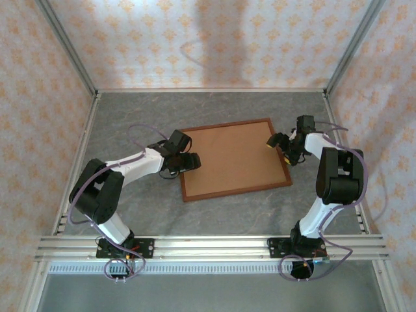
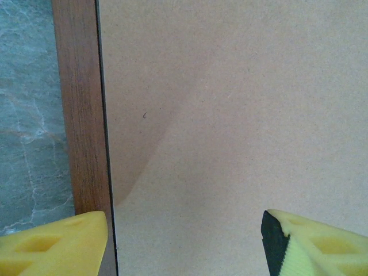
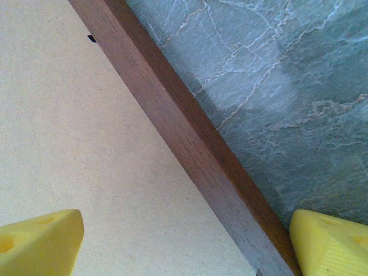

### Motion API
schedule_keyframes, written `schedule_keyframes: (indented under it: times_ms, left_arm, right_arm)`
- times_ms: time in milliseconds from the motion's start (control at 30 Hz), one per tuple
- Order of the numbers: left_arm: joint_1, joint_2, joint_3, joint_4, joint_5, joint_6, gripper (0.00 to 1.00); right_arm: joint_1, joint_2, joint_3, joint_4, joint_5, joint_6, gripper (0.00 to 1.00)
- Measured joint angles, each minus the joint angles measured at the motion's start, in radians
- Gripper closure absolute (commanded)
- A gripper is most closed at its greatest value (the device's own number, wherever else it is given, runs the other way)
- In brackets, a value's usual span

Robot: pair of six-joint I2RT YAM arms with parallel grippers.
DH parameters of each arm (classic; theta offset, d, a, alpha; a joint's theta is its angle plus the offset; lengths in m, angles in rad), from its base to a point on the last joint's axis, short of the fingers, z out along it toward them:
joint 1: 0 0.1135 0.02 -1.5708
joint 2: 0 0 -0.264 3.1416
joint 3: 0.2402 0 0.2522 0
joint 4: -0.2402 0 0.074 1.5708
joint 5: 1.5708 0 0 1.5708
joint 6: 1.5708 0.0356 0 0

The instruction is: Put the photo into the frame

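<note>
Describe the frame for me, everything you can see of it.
The frame is a thin rectangular moulding of reddish-brown wood grain, lying flat and slightly skewed on the grey table. A plain brown board fills it. The partly open left gripper straddles its left rail, the open right gripper its right rail near the far corner; contact is unclear.
</note>
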Motion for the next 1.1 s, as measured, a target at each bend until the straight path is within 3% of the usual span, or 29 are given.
schedule_keyframes:
  times_ms: [1100]
  left_arm:
    - [-0.02, 0.01, -0.01, 0.002, -0.017, -0.007, 0.29]
  right_arm:
    - [0.0, 0.005, 0.004, -0.005, 0.001, 0.0, 0.08]
